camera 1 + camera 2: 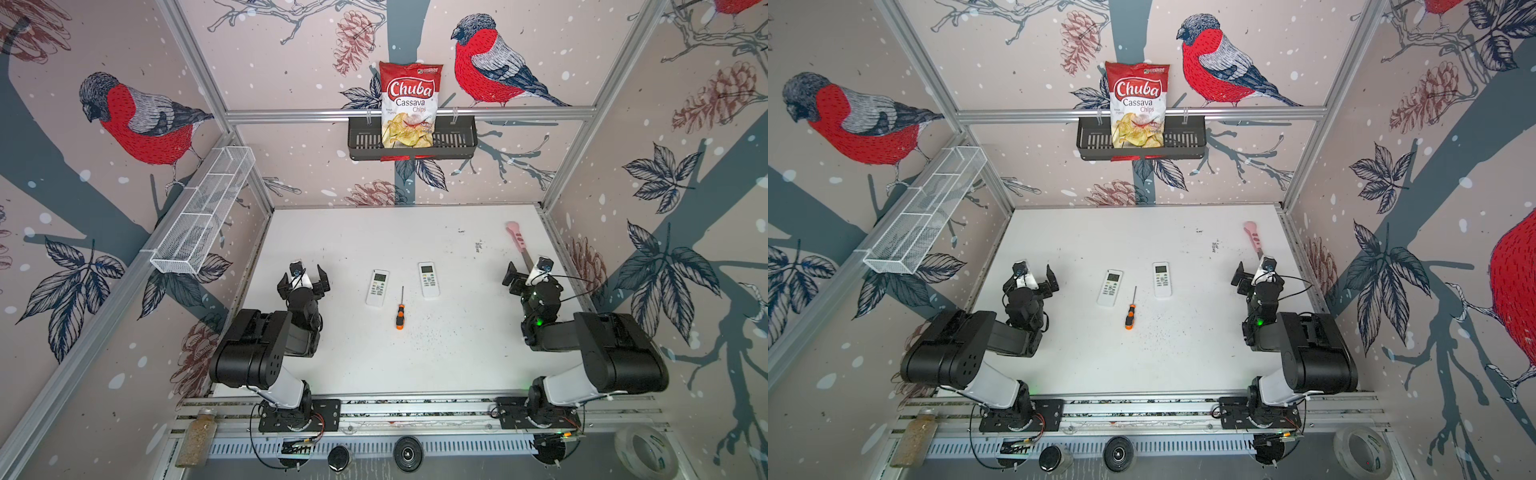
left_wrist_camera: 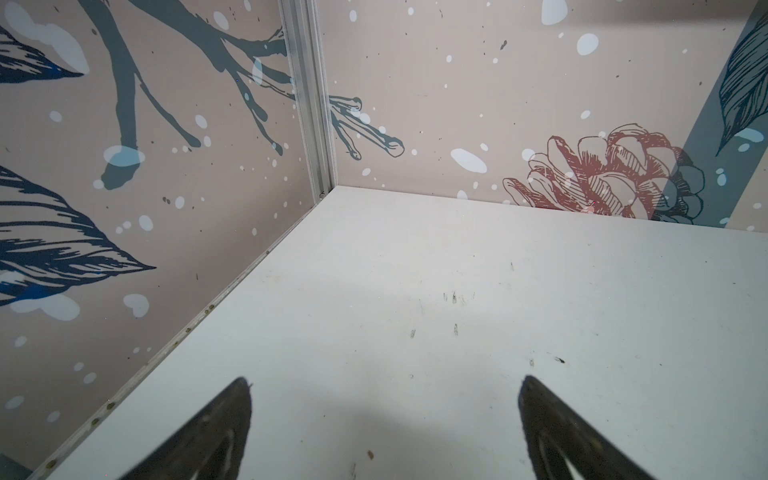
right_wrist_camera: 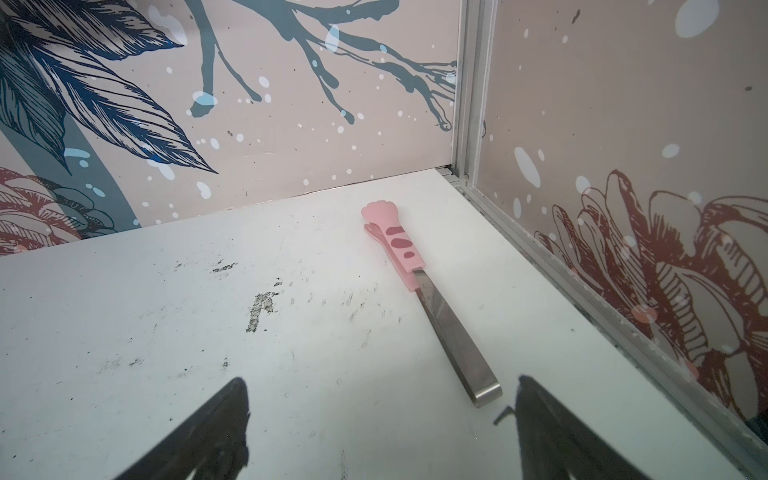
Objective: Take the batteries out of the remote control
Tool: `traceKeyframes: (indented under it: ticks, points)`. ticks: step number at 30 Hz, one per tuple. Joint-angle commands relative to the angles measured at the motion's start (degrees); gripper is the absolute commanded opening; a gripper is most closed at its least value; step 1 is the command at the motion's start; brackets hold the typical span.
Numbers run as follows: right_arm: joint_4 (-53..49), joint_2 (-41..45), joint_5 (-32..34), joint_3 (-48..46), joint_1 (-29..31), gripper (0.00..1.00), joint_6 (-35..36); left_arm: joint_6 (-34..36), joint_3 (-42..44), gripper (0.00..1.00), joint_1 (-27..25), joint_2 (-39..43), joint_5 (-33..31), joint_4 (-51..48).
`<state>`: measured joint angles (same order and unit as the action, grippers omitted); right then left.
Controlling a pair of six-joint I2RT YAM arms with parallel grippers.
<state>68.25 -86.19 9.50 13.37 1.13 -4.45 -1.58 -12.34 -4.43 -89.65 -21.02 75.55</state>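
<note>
Two white remote controls lie face up mid-table in both top views, one (image 1: 377, 288) (image 1: 1110, 288) to the left and one (image 1: 429, 279) (image 1: 1162, 279) to the right. The batteries are hidden. My left gripper (image 1: 304, 278) (image 1: 1034, 282) (image 2: 385, 380) hovers open and empty over bare table left of the remotes. Near the right wall my right gripper (image 1: 528, 275) (image 1: 1256, 274) (image 3: 381, 379) is open with nothing between its fingers.
An orange-and-black screwdriver (image 1: 400, 309) (image 1: 1131, 309) lies between the remotes, slightly nearer. A pink-handled metal tool (image 3: 415, 270) (image 1: 517, 239) lies just ahead of the right gripper by the right wall. A chips bag (image 1: 409, 104) sits in a black basket on the back wall.
</note>
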Motion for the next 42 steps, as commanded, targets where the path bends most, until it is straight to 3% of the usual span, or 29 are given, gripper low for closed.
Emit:
traceKeyframes:
  ticks: [1, 13, 16, 19, 21, 25, 28, 36, 42]
  points:
    - [-0.3, 0.0, -0.8, 0.5, -0.1, 0.99, 0.1, -0.1, -0.2, 0.99, 0.1, 0.0, 0.2, 1.5]
    - [-0.5, 0.0, -1.0, 0.6, -0.4, 1.00, 0.1, -0.2, -0.3, 0.99, 0.2, 0.3, 0.5, 0.8]
    - [0.2, 0.8, 2.3, 0.3, 0.7, 0.99, 0.3, 0.8, -0.2, 0.99, -1.7, 0.6, -4.4, 1.7]
    - [-9.1, 6.9, 5.8, 3.0, 3.2, 0.99, 1.8, 2.1, 0.2, 0.99, -3.0, 2.3, -5.7, 1.8]
    - [-18.5, 11.0, 9.3, 6.6, 4.4, 0.99, 0.4, 3.4, -3.3, 0.98, -4.7, 5.3, -9.6, -7.1]
    - [-28.0, 17.3, 5.5, 10.9, 4.3, 0.99, -5.5, 2.6, -13.0, 0.99, -5.0, 12.0, -8.7, -25.5]
    - [-37.4, 17.6, 1.8, 16.8, 4.4, 0.99, -10.7, 1.9, -22.0, 0.99, -5.7, 14.5, -3.4, -41.1]
    - [-45.6, 10.8, -16.9, 27.9, 7.0, 0.99, -18.2, -3.4, -48.1, 0.98, -11.4, 6.0, 1.3, -79.2]
    - [-50.0, 5.8, -18.9, 33.0, 11.1, 0.99, -17.4, -6.5, -58.3, 0.98, -17.4, -0.8, 1.6, -93.2]
